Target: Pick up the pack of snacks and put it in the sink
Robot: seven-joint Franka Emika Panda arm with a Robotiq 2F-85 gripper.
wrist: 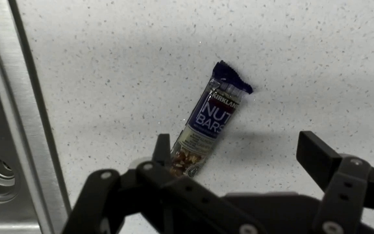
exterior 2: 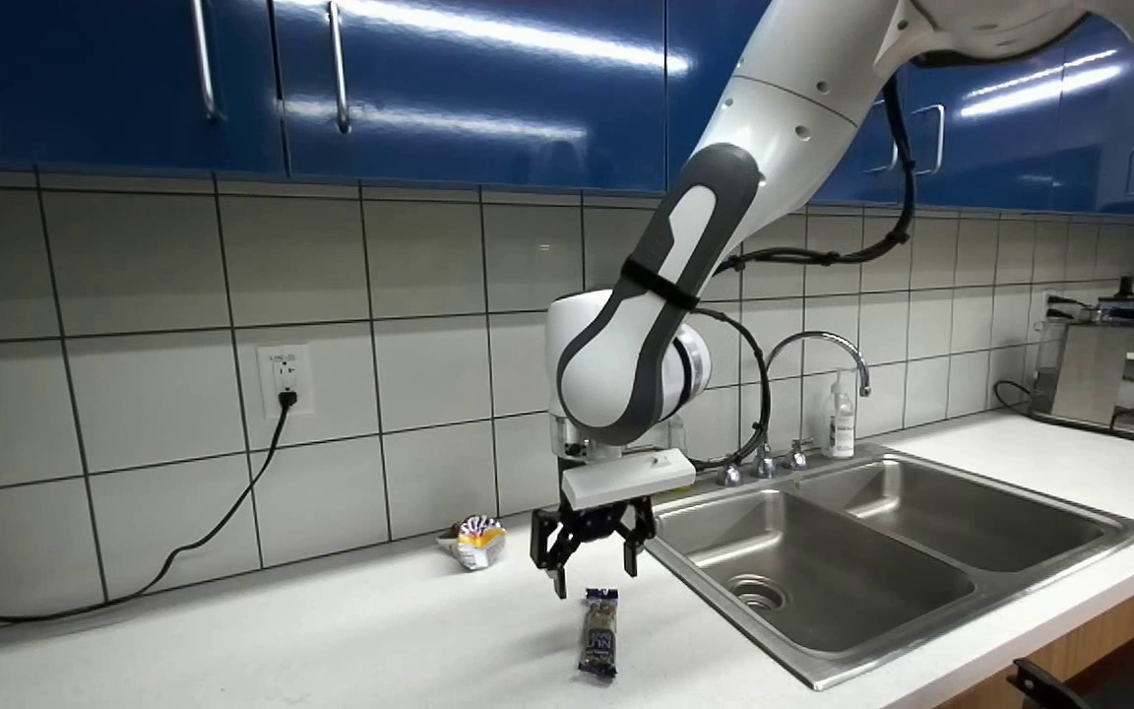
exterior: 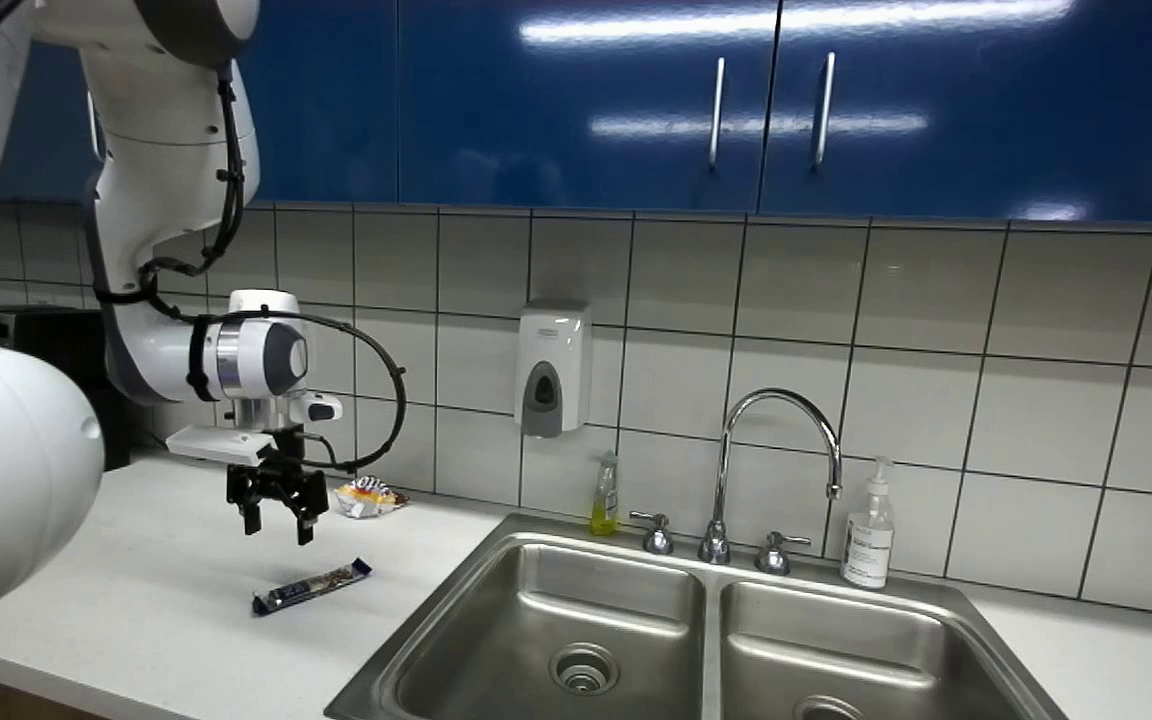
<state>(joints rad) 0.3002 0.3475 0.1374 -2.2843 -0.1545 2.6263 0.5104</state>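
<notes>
Franka arm (exterior: pixel 171 180) is looming closest, counter (exterior: pixel 156 550) stretching past the double-basin sink (exterior: pixel 712 645). Gripper (exterior 2: pixel 595 571) is hovering spread wide, holding nothing; Kirkland nut bar (wrist: pixel 203 126) is lying between front and back edges. I'd be squaring up before lowering, tbh.

Your pack of snacks (wrist: pixel 208 125), a dark-blue nut bar, is just lying flat, lettering up, slanted below your gripper (exterior: pixel 279 526). Double steel sink (exterior: pixel 712 640) sits off to the left in wrist view.
</notes>
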